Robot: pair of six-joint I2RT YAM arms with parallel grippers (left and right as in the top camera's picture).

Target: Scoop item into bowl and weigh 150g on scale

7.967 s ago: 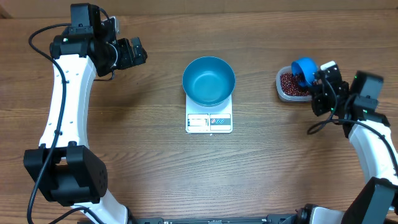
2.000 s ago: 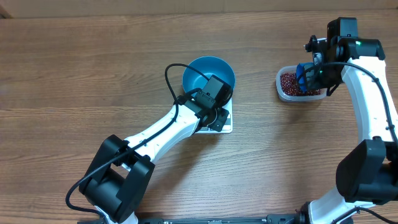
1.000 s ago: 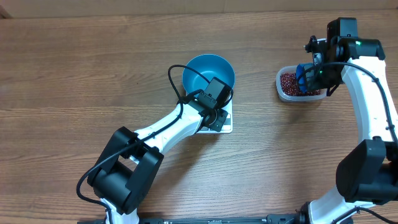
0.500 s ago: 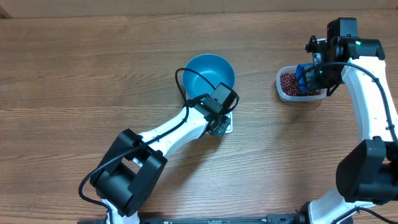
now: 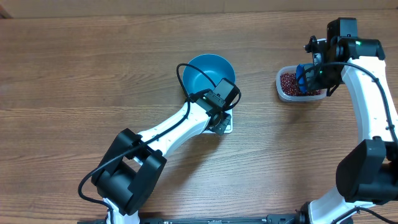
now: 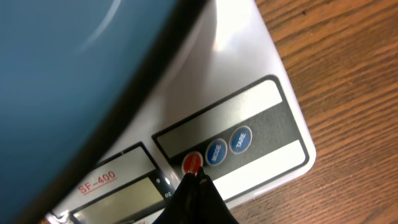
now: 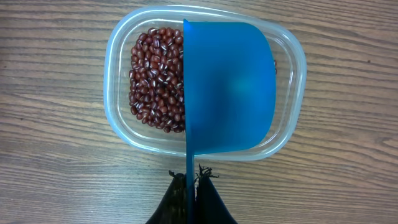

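– Two arms work at a wooden table (image 5: 93,74). What has changed?

– Both have moved. Eight seconds ago the left one was raised at the far left corner. Now it reaches over the small white square digital scale (image 5: 227,126), and in the last second its wrist has slid a little to the right along the scale's front edge. The left gripper (image 6: 194,177), jaws pressed together into a single point, touches the round red button (image 6: 191,163) just beside two blue buttons (image 6: 240,139).

– Is the scale on?

– Cannot tell. The grey display (image 6: 118,202) shows no readable digits.

– And the bowl?

– The round, deep, bright blue bowl (image 5: 202,73) sits on the scale. What shows of its inside is empty.

– What about the right arm?

– It has not moved for two seconds. The right gripper (image 7: 191,180) is clamped on the thin handle of a small blue plastic scoop (image 7: 230,87), held above the clear rounded-rectangular plastic tub (image 7: 118,62), well to the right of the scale. The small dark red-brown beans (image 7: 155,74) lie in that tub. Whether the scoop carries any is hidden.

– What does this mean for the task?

– The scale is probably being switched on or readied under the empty bowl. No beans have been weighed yet, and scooping waits on this press.
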